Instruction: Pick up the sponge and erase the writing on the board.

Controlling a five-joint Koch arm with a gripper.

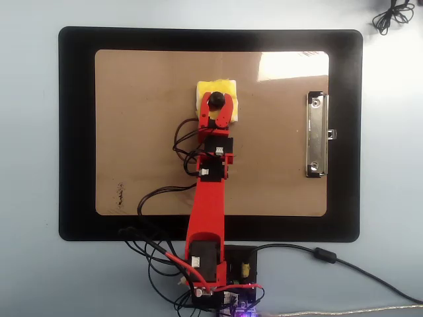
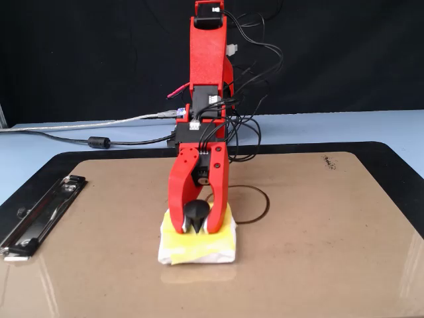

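The yellow sponge (image 1: 226, 87) (image 2: 199, 248) lies flat on the tan board (image 1: 277, 172) (image 2: 318, 252), past the writing as seen from the arm's base. My red gripper (image 1: 215, 100) (image 2: 196, 217) is shut on the sponge's black knob (image 2: 195, 210), with the arm stretched out over the board. Of the writing, only part of a drawn circle (image 2: 263, 206) shows, just behind the gripper in the fixed view. The arm and its wires cover the rest of it in the overhead view.
The silver clip (image 1: 316, 135) (image 2: 36, 215) holds one short edge of the board. A black mat (image 1: 73, 132) (image 2: 397, 162) lies under the board. A dark smudge (image 1: 120, 195) (image 2: 328, 161) marks one corner. Cables (image 1: 158, 254) trail around the arm's base.
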